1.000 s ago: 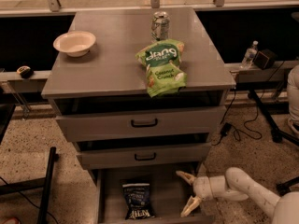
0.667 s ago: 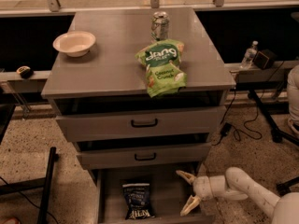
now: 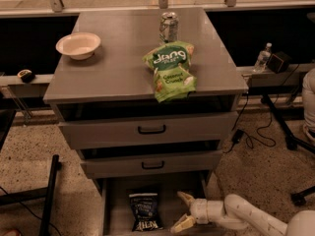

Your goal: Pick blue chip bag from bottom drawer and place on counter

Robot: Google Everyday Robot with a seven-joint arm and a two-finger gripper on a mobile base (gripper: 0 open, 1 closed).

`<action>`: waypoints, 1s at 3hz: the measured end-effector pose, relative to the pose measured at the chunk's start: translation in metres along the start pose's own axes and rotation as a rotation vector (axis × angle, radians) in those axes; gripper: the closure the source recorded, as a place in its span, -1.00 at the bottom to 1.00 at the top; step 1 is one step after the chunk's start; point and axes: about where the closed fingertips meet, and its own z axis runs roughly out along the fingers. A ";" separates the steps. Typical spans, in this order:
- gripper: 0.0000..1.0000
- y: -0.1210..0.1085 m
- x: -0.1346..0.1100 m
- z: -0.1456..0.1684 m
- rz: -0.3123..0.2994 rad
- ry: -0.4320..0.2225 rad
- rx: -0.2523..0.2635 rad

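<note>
My gripper (image 3: 179, 211) sits low in the bottom drawer (image 3: 109, 200), fingers wide apart, just right of the blue chip bag (image 3: 145, 211), which lies flat, untouched. I'd ease left w/ jaws straddling its edge, pinch firmly, then lift clear.

The white arm (image 3: 251, 219) is reaching in from the lower right corner of the frame, lying low and nearly level, pointing left. At its end, the gripper (image 3: 179, 211) is sitting at the bottom centre of the frame, its two tan-tipped jaws spreading wide apart, one angling up-left, the other down-left, gripping nothing.
</note>
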 end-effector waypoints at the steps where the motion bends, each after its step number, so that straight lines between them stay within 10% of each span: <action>1: -1.00 -0.015 0.009 0.002 0.000 0.034 0.062; 2: -1.00 -0.015 0.009 0.002 0.000 0.035 0.062; 3: -1.00 -0.008 0.038 0.051 0.014 0.219 -0.020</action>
